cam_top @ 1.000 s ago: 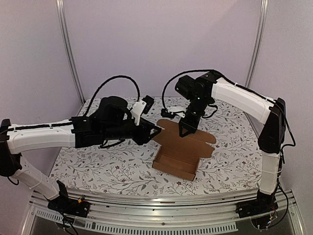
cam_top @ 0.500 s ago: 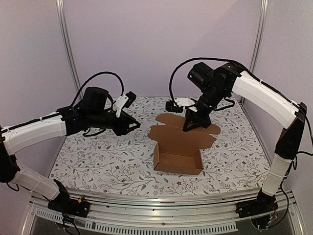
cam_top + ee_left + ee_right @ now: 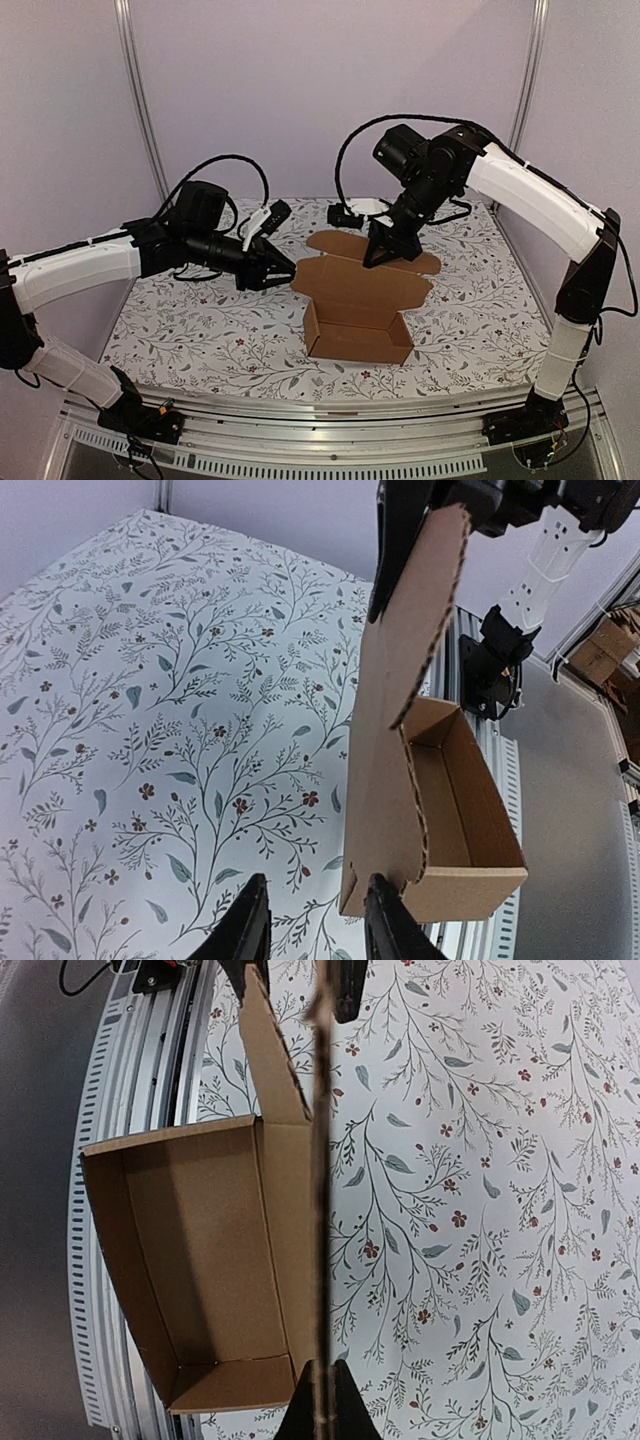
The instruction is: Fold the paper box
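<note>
Pale lilac walls (image 3: 320, 80) and two aluminium posts (image 3: 140, 110) close in a table under a white cloth printed with grey leaves and small red flowers (image 3: 190, 320). Around the middle of it, a little toward the near edge, sits the paper box (image 3: 355, 335), plain brown corrugated cardboard. Its oblong tray already stands, open upward, and the wide lid panel with its side tabs reaches off the tray's far wall.

My right gripper (image 3: 378, 258) has its jaws pinched tight on that lid panel near its far edge. My left gripper (image 3: 283, 277) hovers just beside the lid's left tab with its jaws partly parted. They grip nothing I can see.

I judge the board light, stiff across its panels, weak at the scored creases and easily dragged over cloth. I would hold it by the panel edges, never across a crease.

Black cables (image 3: 240, 165) loop above the arms. The right arm reaches over the lid, so the left should come in from the side.
</note>
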`<action>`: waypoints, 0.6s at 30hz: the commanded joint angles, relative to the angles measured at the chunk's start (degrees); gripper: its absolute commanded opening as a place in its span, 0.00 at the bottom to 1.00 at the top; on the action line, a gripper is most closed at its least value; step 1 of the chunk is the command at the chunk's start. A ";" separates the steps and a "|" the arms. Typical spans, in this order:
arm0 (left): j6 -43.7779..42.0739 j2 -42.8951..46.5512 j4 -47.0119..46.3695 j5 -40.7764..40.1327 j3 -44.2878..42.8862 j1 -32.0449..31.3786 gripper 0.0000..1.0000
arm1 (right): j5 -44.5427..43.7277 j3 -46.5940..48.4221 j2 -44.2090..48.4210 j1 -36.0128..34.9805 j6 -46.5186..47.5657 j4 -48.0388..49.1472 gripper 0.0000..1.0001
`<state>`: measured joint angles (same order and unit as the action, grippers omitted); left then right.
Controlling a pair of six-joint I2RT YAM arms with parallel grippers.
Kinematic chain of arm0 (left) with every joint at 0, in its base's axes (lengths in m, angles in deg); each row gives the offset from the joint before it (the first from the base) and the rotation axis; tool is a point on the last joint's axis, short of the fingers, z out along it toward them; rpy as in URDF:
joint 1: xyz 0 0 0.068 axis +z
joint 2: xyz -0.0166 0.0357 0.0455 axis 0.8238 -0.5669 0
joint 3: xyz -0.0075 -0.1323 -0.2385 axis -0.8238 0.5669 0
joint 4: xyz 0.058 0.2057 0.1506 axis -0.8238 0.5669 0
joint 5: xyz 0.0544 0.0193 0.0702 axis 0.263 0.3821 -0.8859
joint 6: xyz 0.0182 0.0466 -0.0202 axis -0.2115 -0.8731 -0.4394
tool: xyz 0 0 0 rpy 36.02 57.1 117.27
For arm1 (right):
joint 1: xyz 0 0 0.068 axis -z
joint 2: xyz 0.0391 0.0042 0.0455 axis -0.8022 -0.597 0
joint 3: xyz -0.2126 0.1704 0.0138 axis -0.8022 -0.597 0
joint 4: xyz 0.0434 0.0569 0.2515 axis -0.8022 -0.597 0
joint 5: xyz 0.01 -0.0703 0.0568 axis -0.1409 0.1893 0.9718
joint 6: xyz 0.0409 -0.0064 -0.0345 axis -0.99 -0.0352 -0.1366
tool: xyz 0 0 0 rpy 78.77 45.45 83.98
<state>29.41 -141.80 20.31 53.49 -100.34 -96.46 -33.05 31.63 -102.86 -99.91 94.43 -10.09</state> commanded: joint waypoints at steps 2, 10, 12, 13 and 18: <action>0.04 0.96 -2.74 3.36 0.98 -1.56 0.34 | -0.36 1.81 -2.09 -0.09 -3.61 -5.32 0.00; 0.77 -0.73 -4.32 4.46 0.74 -3.39 0.42 | -0.25 2.45 -3.02 -0.05 -5.91 -4.10 0.00; 0.75 -1.38 -4.73 3.78 0.63 -3.86 0.42 | 0.96 2.60 -3.12 -0.12 -6.15 -4.21 0.00; 1.70 -1.78 -5.13 3.49 0.62 -4.03 0.42 | 1.61 2.80 -3.12 -0.06 -6.14 -4.26 0.00; 4.04 -3.75 -7.61 1.86 0.27 -4.72 0.42 | 6.44 4.01 -3.38 -0.02 -5.30 -5.87 0.00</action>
<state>31.36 -143.57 15.65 55.77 -100.14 -99.76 -31.78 33.35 -104.98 -99.89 89.84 -11.25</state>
